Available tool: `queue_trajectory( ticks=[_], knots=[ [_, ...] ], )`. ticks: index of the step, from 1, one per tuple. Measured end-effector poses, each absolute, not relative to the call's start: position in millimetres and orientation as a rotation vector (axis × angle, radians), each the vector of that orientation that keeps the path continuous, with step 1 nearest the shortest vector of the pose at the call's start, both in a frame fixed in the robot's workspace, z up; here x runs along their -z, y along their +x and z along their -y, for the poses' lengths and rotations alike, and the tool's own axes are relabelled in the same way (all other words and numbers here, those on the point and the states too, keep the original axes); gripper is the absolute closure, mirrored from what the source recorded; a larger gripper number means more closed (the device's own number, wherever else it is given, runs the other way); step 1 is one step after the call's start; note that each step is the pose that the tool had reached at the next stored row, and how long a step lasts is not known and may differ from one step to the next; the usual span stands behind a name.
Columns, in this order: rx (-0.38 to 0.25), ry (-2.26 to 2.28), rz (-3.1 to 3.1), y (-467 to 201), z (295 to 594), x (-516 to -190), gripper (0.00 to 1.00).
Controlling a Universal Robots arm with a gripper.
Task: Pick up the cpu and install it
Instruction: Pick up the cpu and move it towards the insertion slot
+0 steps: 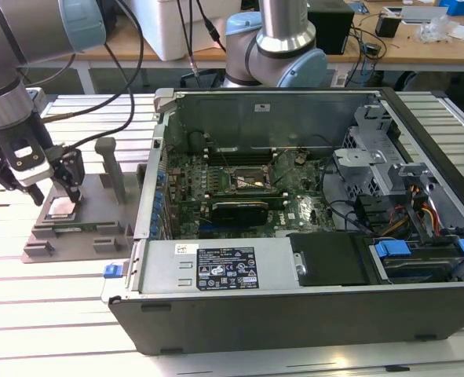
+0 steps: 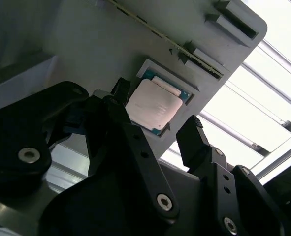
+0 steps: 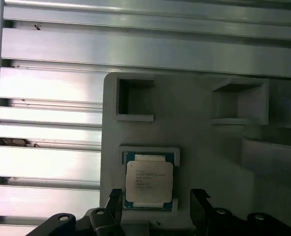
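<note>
One cpu (image 3: 149, 182) in one grey holder (image 3: 199, 147), flanked by one end effector (image 3: 156, 199).
The end effector's two fingers (image 2: 192, 135) are held spread, one at each side of the cpu. The cpu is seen lying flat in a recess of the holder: square, silver-grey on top, blue-green-rimmed. Two square pockets (image 3: 133, 98) are counted elsewhere in the holder.

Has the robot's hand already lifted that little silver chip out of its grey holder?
No: the cpu lies flat in its recess in the grey holder, and the hand is open, a finger on either side of it.
</note>
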State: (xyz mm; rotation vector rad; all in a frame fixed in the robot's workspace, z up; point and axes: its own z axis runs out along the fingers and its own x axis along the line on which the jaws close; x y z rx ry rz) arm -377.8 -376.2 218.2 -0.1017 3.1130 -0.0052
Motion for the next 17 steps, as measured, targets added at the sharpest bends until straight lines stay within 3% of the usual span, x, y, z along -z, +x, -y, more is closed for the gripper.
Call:
queue_trajectory(
  ticks=[17],
  knots=[
    [0.005,-0.102,-3.113,-377.8,376.3,-208.6,0.34]
  ],
)
